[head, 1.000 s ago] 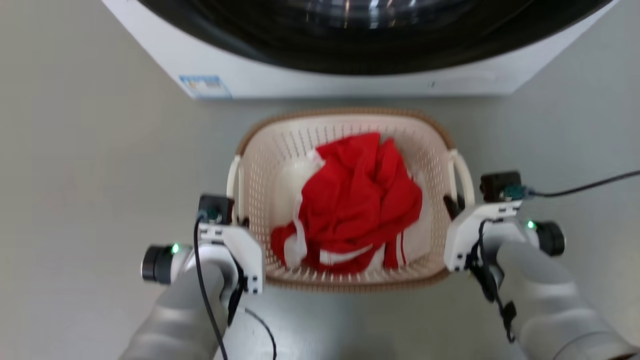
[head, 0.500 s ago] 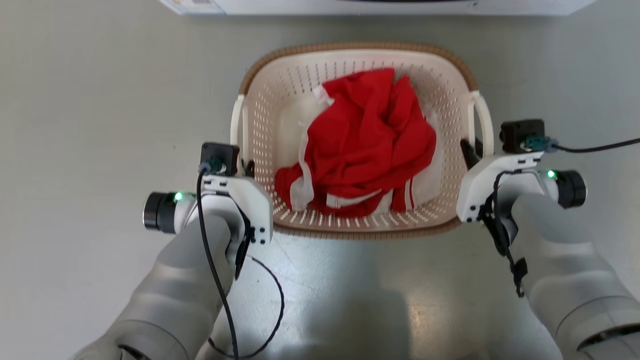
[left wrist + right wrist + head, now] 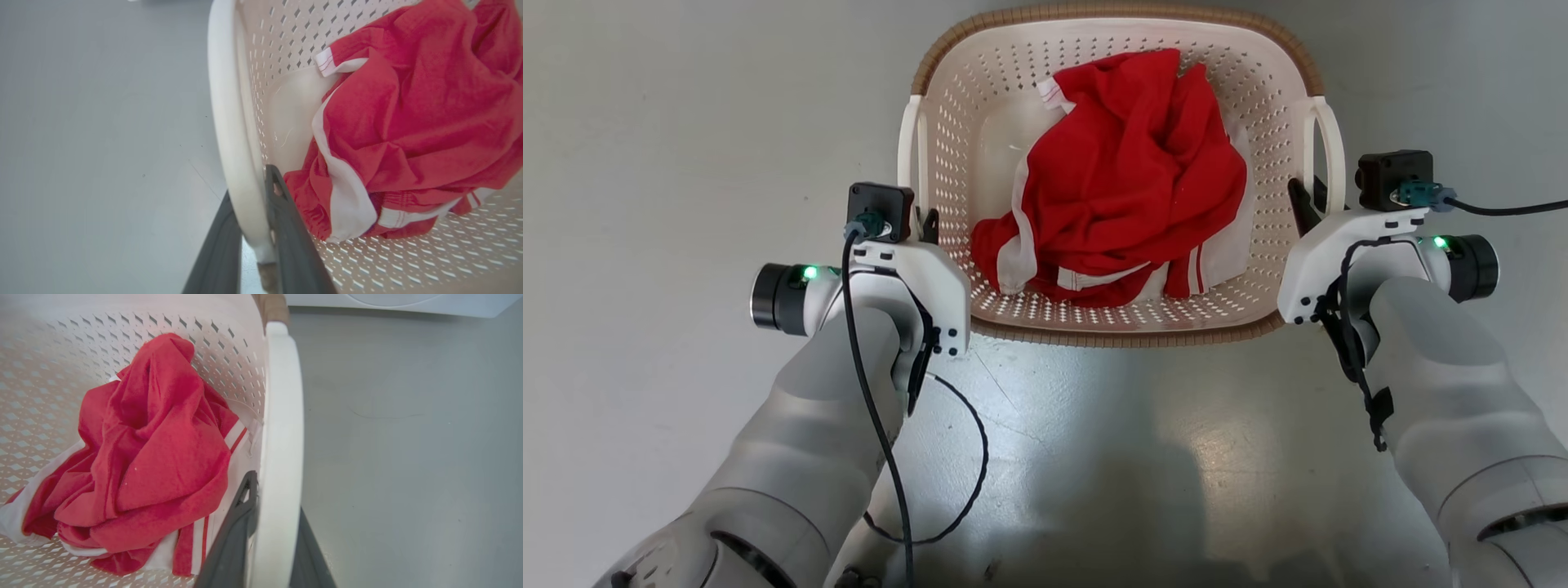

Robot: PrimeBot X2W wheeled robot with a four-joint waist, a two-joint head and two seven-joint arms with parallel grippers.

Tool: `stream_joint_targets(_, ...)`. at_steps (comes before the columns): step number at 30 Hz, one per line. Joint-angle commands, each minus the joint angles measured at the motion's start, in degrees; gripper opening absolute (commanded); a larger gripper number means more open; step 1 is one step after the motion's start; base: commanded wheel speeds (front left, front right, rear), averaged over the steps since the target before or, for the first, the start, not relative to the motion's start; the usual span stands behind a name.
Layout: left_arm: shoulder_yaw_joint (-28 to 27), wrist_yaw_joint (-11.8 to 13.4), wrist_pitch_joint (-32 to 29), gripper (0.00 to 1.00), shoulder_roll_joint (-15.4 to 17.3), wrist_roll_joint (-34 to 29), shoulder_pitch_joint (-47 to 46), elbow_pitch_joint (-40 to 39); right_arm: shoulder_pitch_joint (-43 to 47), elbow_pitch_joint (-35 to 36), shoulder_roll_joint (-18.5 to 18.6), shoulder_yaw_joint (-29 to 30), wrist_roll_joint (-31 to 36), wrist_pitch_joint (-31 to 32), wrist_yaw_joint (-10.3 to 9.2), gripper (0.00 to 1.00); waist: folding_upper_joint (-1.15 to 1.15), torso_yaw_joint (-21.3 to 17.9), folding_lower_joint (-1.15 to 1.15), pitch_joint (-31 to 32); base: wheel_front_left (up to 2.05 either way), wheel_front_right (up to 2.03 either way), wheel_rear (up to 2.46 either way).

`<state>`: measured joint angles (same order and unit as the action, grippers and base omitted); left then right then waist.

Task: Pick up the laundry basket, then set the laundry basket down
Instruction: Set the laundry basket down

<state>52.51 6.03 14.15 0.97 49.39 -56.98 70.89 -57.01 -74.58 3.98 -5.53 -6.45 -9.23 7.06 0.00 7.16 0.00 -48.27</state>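
The laundry basket (image 3: 1119, 333) hangs between the grippers: the left gripper (image 3: 925, 227) pinches its left handle (image 3: 233, 134), the right gripper (image 3: 1304, 204) its right handle (image 3: 282, 416). This seems to be the carrying step. Next, lower both arms evenly, then let go.

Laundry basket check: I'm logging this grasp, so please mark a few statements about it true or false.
1. The left hand is shut on the laundry basket's left loop handle. True.
2. The right hand hangs open, clear of the basket. False: it clamps the white right loop handle.
3. A red garment with white trim lies in the basket. True.
4. The basket stands on a table. False: grey floor lies under it.
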Motion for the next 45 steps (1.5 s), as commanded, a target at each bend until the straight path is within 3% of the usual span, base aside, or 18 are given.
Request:
stream_joint_targets(1,-0.1,0.3,0.7,0.00,1.9,-0.2,-0.8,0.0,0.8,0.6,-1.1,-1.0,1.5,-1.0,0.43,0.00,0.00,0.0,0.00,-0.4,0.00,0.00,0.00)
stream_joint_targets(19,0.4,0.8,0.8,0.00,1.9,-1.1,-2.5,-0.6,0.1,0.6,-1.1,0.4,3.2,-1.4,0.43,0.00,0.00,0.1,0.00,-2.0,0.00,0.00,0.00)
stream_joint_targets(20,0.3,0.8,0.8,0.00,1.9,-1.2,-2.5,-0.5,0.1,0.6,-1.1,0.5,3.3,-1.4,0.43,0.09,0.00,0.1,0.00,-2.0,0.00,0.00,0.00)
stream_joint_targets(21,0.3,0.8,0.8,0.06,1.9,-1.2,-2.5,-0.5,0.2,0.6,-1.1,0.6,3.3,-1.5,0.43,0.21,0.00,0.0,0.00,-1.9,0.00,0.00,0.00)
stream_joint_targets(22,0.3,0.8,0.8,0.29,1.9,-1.3,-2.4,-0.5,0.2,0.6,-1.1,0.6,3.4,-1.7,0.43,0.34,0.00,0.0,0.00,-1.8,0.00,0.00,0.00)
stream_joint_targets(23,0.2,0.9,0.8,0.45,1.9,-1.3,-2.4,-0.4,0.2,0.6,-1.1,0.7,3.5,-1.7,0.43,0.44,0.00,0.0,0.00,-1.7,0.00,0.00,0.00)
stream_joint_targets(24,0.2,0.9,0.8,0.47,1.9,-1.3,-2.4,-0.3,0.2,0.6,-1.1,0.7,3.5,-1.7,0.43,0.63,0.00,0.0,0.00,-1.5,0.00,0.00,0.00)
stream_joint_targets(25,0.1,0.9,0.8,0.51,1.9,-1.3,-2.3,-0.2,0.2,0.6,-1.1,0.8,3.5,-1.8,0.43,0.95,0.00,0.0,0.00,-1.4,0.00,0.00,0.00)
stream_joint_targets(26,0.0,1.0,0.8,0.92,1.9,-1.3,-2.3,-0.1,0.3,0.6,-1.1,0.9,3.5,-1.8,0.43,1.00,0.00,0.0,0.00,-1.2,0.00,0.00,0.00)
stream_joint_targets(27,-0.1,1.0,0.8,1.00,1.9,-1.2,-2.2,0.0,0.3,0.6,-1.1,1.0,3.5,-2.0,0.43,1.00,0.00,0.0,0.00,-1.0,0.00,0.00,0.00)
stream_joint_targets(45,-2.6,1.0,0.9,1.00,2.4,-2.1,0.3,0.5,1.7,0.6,-1.1,-0.7,0.9,-3.2,0.43,1.00,0.00,-1.0,0.00,6.3,0.00,0.00,0.00)
